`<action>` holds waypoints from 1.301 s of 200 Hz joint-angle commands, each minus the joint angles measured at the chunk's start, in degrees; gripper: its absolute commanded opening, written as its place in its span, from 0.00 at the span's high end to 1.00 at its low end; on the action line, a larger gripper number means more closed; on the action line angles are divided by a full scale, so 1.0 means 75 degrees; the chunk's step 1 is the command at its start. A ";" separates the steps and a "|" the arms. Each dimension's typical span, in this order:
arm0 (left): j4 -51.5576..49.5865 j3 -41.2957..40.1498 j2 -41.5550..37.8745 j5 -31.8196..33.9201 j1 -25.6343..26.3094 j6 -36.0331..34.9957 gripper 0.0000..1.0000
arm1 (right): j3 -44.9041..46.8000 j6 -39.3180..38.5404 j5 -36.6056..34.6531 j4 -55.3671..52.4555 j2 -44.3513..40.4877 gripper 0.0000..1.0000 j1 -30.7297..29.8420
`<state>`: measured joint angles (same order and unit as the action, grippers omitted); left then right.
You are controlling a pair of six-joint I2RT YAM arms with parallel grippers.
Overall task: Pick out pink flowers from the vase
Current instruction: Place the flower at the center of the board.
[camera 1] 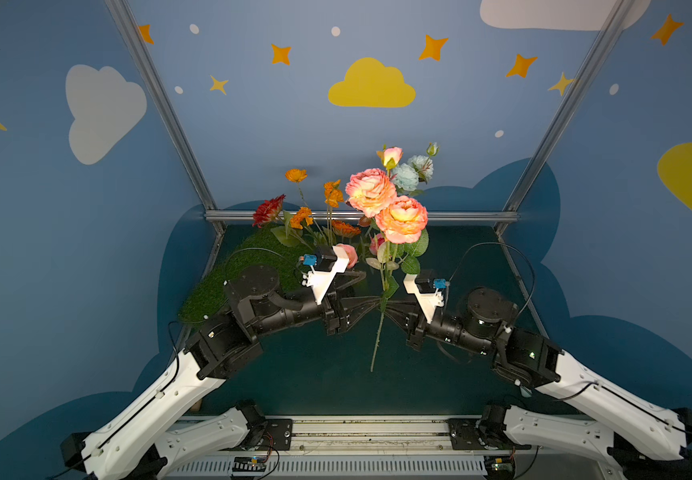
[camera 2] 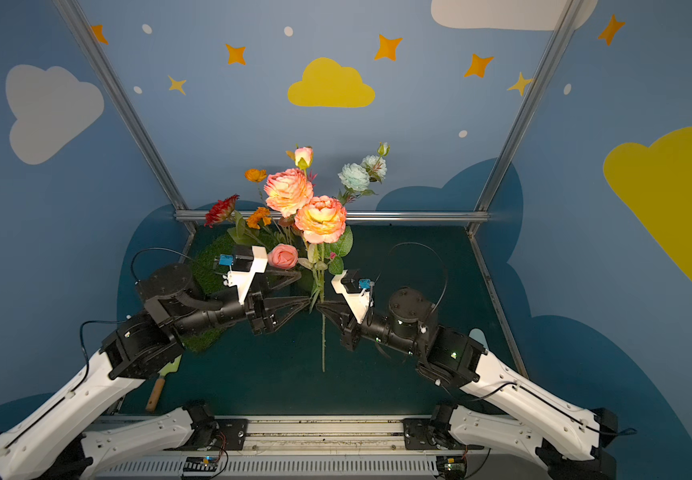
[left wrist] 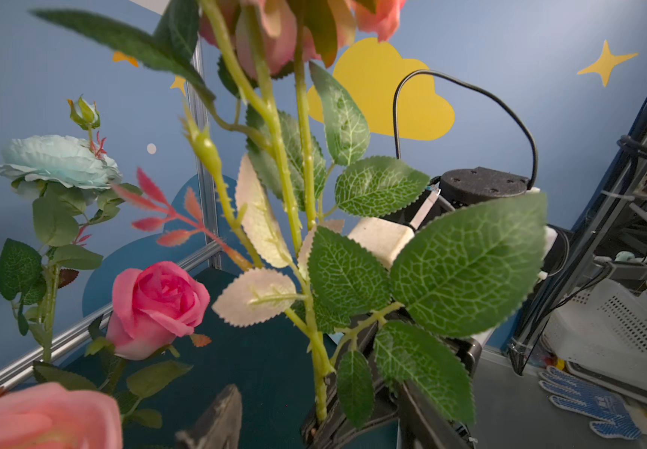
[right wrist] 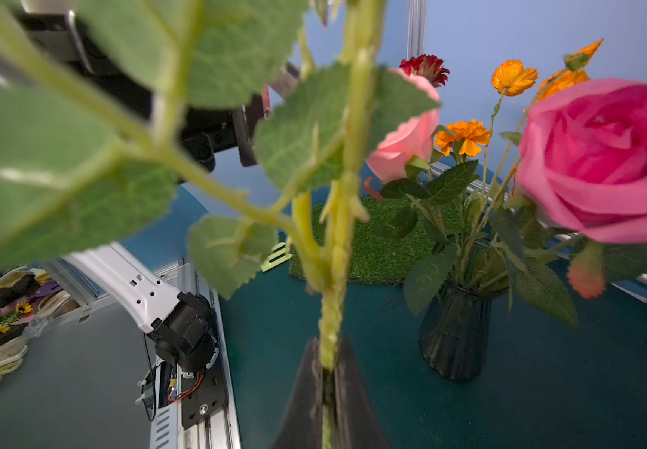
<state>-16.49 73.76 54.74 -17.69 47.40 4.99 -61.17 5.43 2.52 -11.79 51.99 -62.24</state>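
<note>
Pink flowers stem clamped between right gripper fingers; left gripper spread, tips near stem.

dark teal tabletop carries a green turf mat at far left, a ribbed dark glass vase standing just beside the mat, and a wooden-handled tool at near left.

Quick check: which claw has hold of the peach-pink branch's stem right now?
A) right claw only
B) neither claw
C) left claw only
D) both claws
A: the right wrist view shows the right claw shut on the stem, while in a top view the left claw stands open.
</note>
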 commanded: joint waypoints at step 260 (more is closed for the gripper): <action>-0.5384 0.0985 -0.0291 0.4068 -0.1049 0.0868 0.00 | -0.1914 0.0957 -0.3289 -0.5383 0.0134 1.00 0.2871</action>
<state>-53.43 81.65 52.38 11.05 43.57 8.60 -74.26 10.74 -27.68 -50.54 51.13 -46.00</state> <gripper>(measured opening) 0.996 0.061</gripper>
